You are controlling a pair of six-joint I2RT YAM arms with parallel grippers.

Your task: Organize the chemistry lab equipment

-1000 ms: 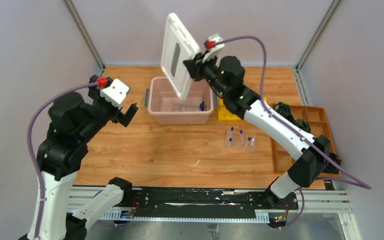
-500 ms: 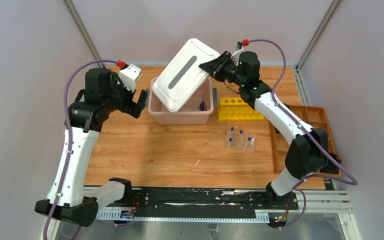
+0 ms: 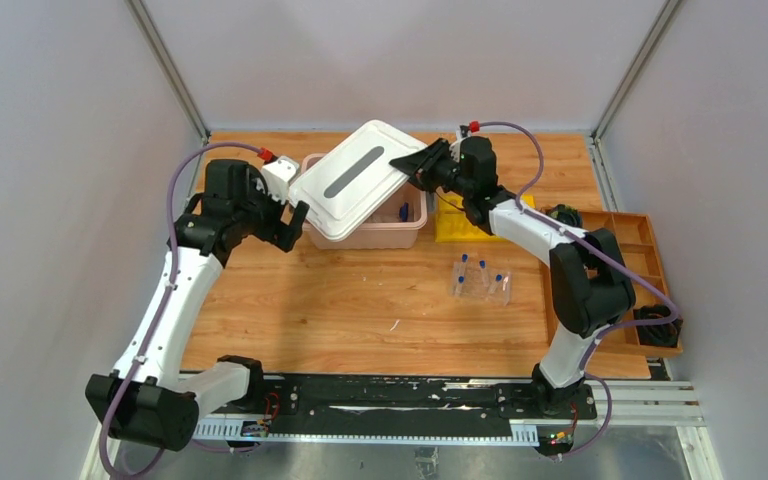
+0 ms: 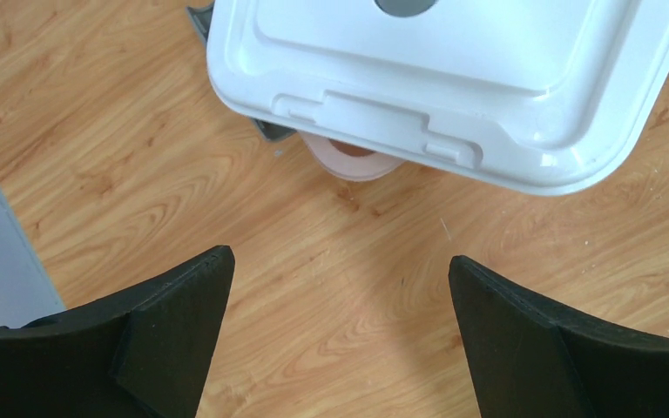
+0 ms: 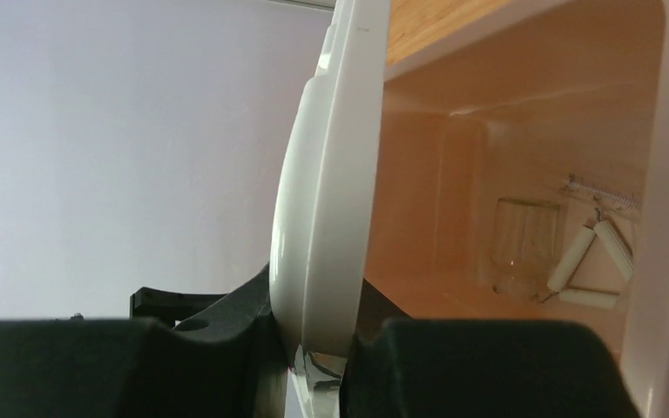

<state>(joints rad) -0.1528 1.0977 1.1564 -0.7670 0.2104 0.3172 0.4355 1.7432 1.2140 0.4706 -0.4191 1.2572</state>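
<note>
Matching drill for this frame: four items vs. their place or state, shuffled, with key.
1. white lid
2. left gripper
3. clear tube rack
4. wooden compartment tray

A. at the right edge of the table
B. open, holding nothing
C. tilted over the pink bin, clamped by the right gripper
D. standing on the table nearer the arms than the bin

Pairs: 1-C, 2-B, 3-D, 4-A

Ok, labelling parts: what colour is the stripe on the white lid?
Grey; the stripe on the lid shows best in the top external view.
</note>
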